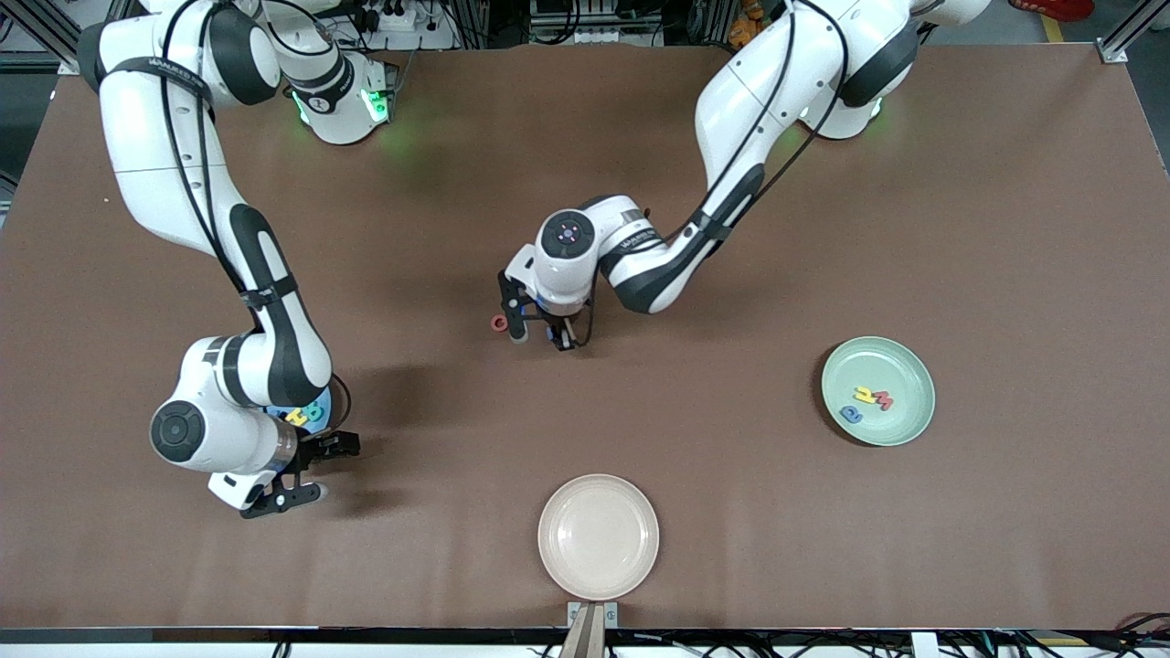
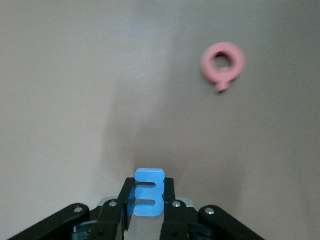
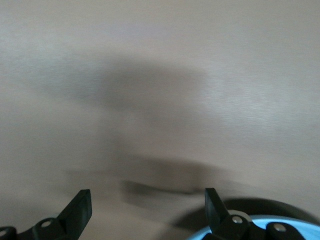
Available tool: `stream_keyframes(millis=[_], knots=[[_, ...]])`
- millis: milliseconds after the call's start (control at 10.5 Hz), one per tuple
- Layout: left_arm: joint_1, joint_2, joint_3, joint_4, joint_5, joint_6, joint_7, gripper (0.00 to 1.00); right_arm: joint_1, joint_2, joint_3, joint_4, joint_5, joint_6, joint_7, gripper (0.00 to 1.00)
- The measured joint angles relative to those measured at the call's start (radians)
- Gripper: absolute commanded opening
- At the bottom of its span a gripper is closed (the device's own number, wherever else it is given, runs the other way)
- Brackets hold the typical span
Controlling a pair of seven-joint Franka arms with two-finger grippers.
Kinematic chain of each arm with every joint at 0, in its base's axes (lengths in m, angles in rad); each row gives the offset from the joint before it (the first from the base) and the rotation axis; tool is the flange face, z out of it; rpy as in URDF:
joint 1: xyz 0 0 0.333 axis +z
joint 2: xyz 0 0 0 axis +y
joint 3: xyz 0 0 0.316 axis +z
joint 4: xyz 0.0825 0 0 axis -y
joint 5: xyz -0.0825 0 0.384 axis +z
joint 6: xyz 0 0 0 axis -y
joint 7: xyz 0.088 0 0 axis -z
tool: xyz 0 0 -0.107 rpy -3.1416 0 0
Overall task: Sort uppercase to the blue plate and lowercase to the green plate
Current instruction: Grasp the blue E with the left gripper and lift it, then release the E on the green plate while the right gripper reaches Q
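Observation:
My left gripper [image 1: 541, 336] is low over the middle of the table, shut on a small blue m [image 2: 148, 194] that stands upright between its fingers. A red ring-shaped letter [image 1: 498, 323] [image 2: 223, 63] lies on the table just beside it, toward the right arm's end. The green plate [image 1: 914, 366] holds a yellow letter, a red m [image 1: 880, 398] and a blue letter [image 1: 851, 415]. The blue plate [image 1: 318, 422] [image 3: 260, 227] is mostly hidden under my right arm; a yellow H [image 1: 297, 417] shows on it. My right gripper [image 1: 320, 471] [image 3: 147, 210] hangs open and empty beside that plate.
A cream-white plate [image 1: 598, 536] with nothing in it sits near the table's front edge, at the middle. The brown tabletop [image 1: 731, 512] stretches bare between the plates.

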Motion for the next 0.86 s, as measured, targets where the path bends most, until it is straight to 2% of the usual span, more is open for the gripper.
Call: stream_keyframes(millis=[190,380,665,855], knots=[[0.064,-0.055,-0.002,0.006,-0.042,-0.118,0.001,0.0,0.036,-0.004,0.001,-0.002,-0.001,-0.019,0.068,1.0],[0.139,-0.134,-0.001,0.01,-0.077,-0.27,0.0,0.0,0.121,-0.029,-0.014,-0.032,-0.006,-0.027,0.2,1.0],[0.299,-0.222,0.001,0.007,-0.101,-0.419,0.002,0.0,0.257,-0.095,-0.063,-0.124,-0.012,-0.027,0.397,1.0],[0.429,-0.254,0.004,-0.021,-0.101,-0.485,0.006,0.0,0.289,-0.156,-0.066,-0.198,-0.032,-0.024,0.406,1.0]])
